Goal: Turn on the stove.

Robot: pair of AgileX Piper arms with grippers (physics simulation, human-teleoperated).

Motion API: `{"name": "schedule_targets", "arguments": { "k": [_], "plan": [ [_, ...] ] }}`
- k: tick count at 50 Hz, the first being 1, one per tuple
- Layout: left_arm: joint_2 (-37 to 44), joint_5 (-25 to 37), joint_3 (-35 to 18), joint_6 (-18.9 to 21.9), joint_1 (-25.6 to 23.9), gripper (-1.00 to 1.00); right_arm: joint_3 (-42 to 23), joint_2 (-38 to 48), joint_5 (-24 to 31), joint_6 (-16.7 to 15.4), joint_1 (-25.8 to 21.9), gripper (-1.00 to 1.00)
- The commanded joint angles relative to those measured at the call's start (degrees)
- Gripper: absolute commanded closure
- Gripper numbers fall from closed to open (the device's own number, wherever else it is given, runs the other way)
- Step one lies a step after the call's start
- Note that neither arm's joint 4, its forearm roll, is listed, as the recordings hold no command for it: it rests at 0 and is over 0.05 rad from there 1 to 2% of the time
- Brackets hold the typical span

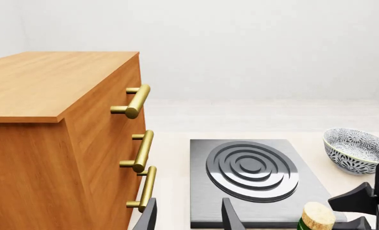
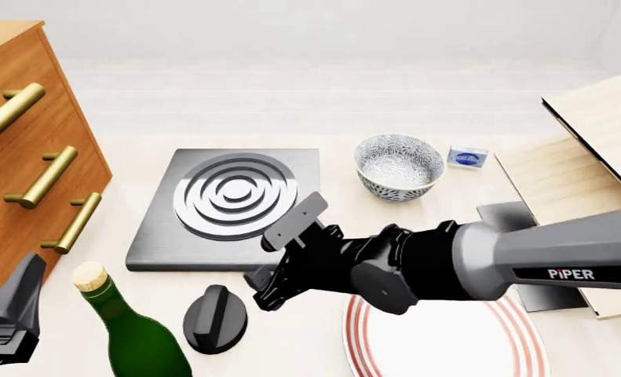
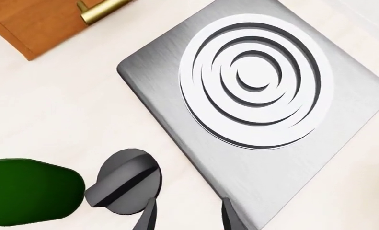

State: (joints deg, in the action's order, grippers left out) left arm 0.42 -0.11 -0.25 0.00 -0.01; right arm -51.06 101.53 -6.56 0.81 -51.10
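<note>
Reaching toward the knob near the table's front edge, the right gripper — parted, empty — should straddle its raised bar squarely, avoiding the bottle.

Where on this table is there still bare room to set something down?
Free: the far strip beyond the stove and bowl, and the patch between the stove and the drawer cabinet. Crowded: the near edge, where bottle, knob, right gripper and plate sit close.
</note>
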Motion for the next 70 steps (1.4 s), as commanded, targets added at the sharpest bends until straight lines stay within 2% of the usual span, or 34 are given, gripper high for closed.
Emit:
{"name": "schedule_targets", "arguments": {
  "k": [1, 45, 70],
  "plan": [
    [0.00, 0.00, 0.00, 0.00, 0.00, -1.00, -2.48, 5.18, -0.82, -0.67, 0.84, -1.00],
    [-0.01, 0.00, 0.00, 0.00, -0.01, -1.00, -12.72, 15.61, 3.61, -0.89, -2.40, -1.00],
    [-0.01, 0.00, 0.00, 0.01, 0.01, -1.00, -16.60, 17.60, 6.27, -0.87, -5.06, -1.00]
  ]
}}
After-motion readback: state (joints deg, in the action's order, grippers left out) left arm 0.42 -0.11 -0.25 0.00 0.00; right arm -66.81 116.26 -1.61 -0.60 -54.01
